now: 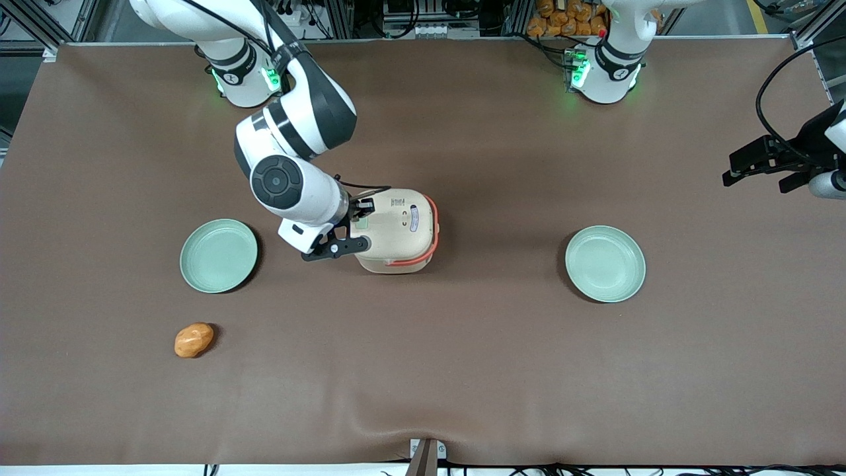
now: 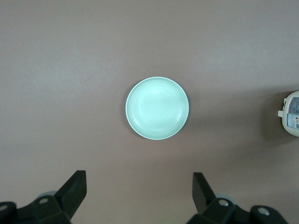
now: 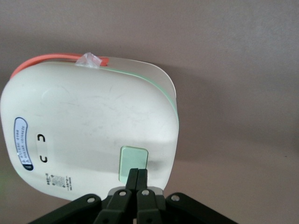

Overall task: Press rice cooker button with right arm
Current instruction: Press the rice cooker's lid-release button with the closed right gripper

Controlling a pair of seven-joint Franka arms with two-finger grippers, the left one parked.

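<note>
Right wrist view gives you the clearest read: the gripper (image 3: 137, 173) has its two fingers pressed together, tips side by side, resting at the edge of the button (image 3: 133, 162), the pale green patch on the cream lid of the rice cooker (image 3: 88, 126). You cannot tell from this whether the tips are pushing down or only touching. On the same lid you can see the dark-and-white oval label (image 3: 22, 142).

From the front view, the rice cooker (image 1: 396, 228) sits on the brown table (image 1: 462, 370) about midway between two pale green plates, one (image 1: 219, 256) toward the working arm's end and one (image 1: 605, 263) toward the parked arm's end. Your right arm (image 1: 291, 152) reaches down over the cooker's lid. An orange-brown lump (image 1: 193, 340) lies nearer the front camera than the first plate.
</note>
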